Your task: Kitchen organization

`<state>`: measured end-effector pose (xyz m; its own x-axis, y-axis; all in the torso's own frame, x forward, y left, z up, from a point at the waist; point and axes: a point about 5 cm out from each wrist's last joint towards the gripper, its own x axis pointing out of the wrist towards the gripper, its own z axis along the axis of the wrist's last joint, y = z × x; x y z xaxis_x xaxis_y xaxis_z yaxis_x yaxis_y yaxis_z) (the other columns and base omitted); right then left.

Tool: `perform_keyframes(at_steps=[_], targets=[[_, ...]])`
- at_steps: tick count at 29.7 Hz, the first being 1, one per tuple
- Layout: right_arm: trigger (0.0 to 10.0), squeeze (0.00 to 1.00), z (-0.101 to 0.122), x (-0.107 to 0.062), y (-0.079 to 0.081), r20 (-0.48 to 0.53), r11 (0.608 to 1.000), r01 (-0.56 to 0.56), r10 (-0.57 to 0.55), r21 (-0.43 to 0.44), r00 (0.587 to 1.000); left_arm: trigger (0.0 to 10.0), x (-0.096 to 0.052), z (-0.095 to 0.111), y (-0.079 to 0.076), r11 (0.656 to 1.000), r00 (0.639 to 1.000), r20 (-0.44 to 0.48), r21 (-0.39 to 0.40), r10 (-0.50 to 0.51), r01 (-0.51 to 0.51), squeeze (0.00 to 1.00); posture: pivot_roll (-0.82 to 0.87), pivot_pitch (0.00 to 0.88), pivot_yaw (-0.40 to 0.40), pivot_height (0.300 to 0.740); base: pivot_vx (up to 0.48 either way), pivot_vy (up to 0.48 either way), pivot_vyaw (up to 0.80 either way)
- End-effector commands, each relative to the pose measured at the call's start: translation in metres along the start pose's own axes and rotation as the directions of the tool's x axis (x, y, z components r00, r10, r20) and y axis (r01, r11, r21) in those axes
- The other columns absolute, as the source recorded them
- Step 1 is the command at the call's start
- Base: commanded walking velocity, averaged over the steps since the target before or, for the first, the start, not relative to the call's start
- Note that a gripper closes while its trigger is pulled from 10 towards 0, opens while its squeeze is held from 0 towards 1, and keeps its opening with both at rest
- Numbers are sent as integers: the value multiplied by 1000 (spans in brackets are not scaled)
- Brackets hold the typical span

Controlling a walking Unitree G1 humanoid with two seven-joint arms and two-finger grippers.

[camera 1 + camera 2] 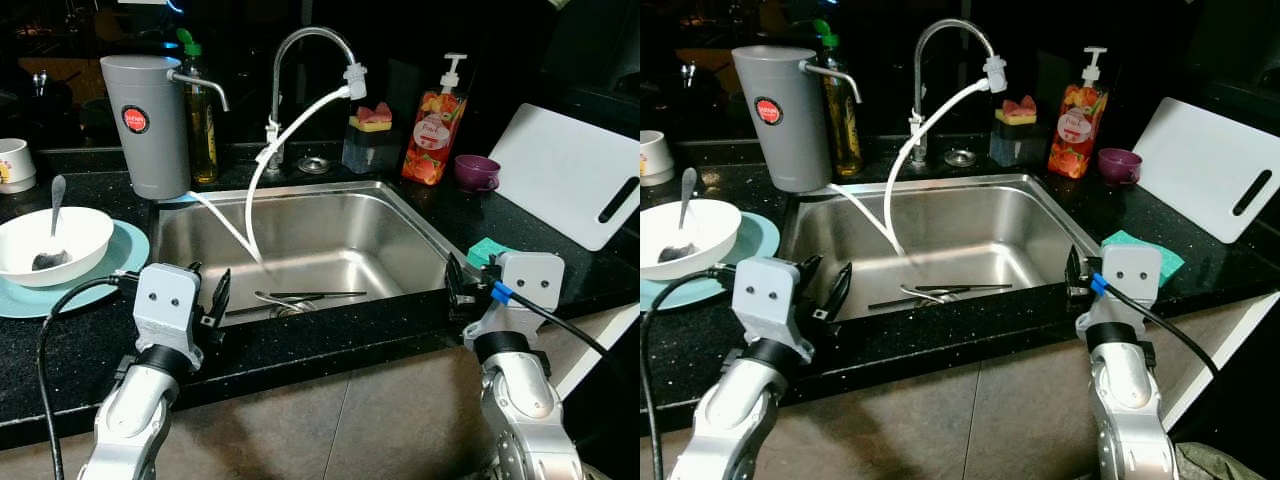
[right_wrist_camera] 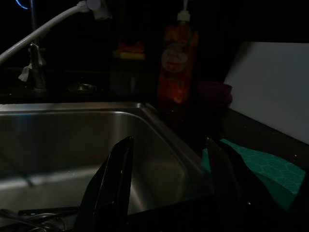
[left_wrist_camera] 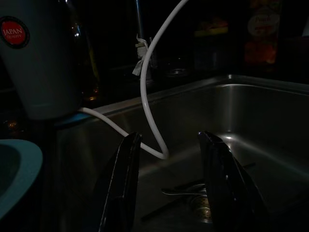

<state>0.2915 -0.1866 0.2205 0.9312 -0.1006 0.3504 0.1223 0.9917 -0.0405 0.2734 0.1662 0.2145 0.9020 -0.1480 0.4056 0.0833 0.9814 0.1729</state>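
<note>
Both grippers hover at the front edge of the counter, nearest the camera. Left gripper (image 1: 212, 300) has its 2 black fingers spread apart with nothing between them, pointing into the sink (image 1: 400, 215); right gripper (image 1: 456, 283) is likewise parted and empty, sitting at the sink's front right corner.

Outward from the left gripper, the cutlery (image 1: 300, 297) lies on the sink floor by the drain — roughly 2 or 3 long pieces, the exact count too tangled to tell. Their long axis runs left to right, crosswise to the left gripper's fingers. They lie ahead of and below that gripper, slightly toward the robot's right, so the left arm looks the nearer of the 2, and I judge a reach down and forward would meet the handles square-on.

Beside the right gripper, just past it on the counter, lies 1 green cloth (image 1: 487, 249). Farther out: 1 white bowl (image 1: 60, 240) holding 1 spoon (image 1: 52, 215), set on 1 teal plate (image 1: 125, 252) at the left; 1 grey water filter (image 1: 145, 125) with 1 white hose (image 1: 290, 120) looping to the tap (image 1: 310, 45); 1 soap bottle (image 1: 436, 125); 1 purple cup (image 1: 476, 172); 1 white cutting board (image 1: 570, 170) — leaning at the far right.
</note>
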Motion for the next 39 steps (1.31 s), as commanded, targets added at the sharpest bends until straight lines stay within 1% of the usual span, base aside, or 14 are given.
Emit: perform_keyframes(at_steps=[1, 6, 14, 22, 27, 30, 33, 37, 39], targets=[[10000, 0, -4, -1, -2, -11, 1000, 0, 0, -14, 1000, 10000, -1, -2, -2, 1000, 1000, -8, 4, -12, 12, 0, 68, 92, -72, 740, 0, 0, 0], [10000, 0, -5, -3, -3, -16, 1000, -8, 7, -16, 1000, 10000, -1, -3, -4, 1000, 1000, -5, 10, -13, 13, 0, 69, 88, -72, 740, 0, 0, 0], [10000, 0, -5, -4, -3, -17, 1000, -8, 8, -17, 1000, 10000, 1, -5, -1, 1000, 1000, -5, 16, -6, 6, 0, 64, 80, -72, 740, 0, 0, 0], [10000, 0, -4, -5, -4, -10, 1000, 10, -10, -13, 1000, 10000, 3, -5, 1, 1000, 1000, -2, 21, 2, -2, 0, 61, 84, -68, 740, 0, 0, 0], [10000, 0, -2, -6, -7, -7, 999, 46, -46, -8, 999, 10000, 3, -4, 4, 999, 1000, 1, 26, 27, -27, 0, 64, 93, -68, 740, 0, 0, 0], [10000, 0, -2, -7, -9, -5, 998, 65, -65, -9, 998, 10000, 2, -3, 5, 999, 999, 3, 33, 33, -33, 0, 63, 95, -67, 740, 0, 0, 0], [10000, 0, -5, -10, -8, -14, 997, 77, -77, -7, 997, 10000, -3, -4, 6, 997, 997, -14, 19, 77, -77, 0, 65, 94, -64, 740, 0, 0, 0], [10000, 0, -14, -14, -4, -46, 998, 65, -65, -4, 997, 10000, -8, -3, 1, 997, 997, -17, 18, 80, -79, 0, 72, 96, -65, 740, 0, 0, 0], [10000, 0, -18, -16, 0, -64, 999, 51, -50, 7, 997, 10000, -12, -3, -2, 997, 997, -26, 30, 67, -66, 0, 85, 99, -64, 740, 0, 0, 0]])
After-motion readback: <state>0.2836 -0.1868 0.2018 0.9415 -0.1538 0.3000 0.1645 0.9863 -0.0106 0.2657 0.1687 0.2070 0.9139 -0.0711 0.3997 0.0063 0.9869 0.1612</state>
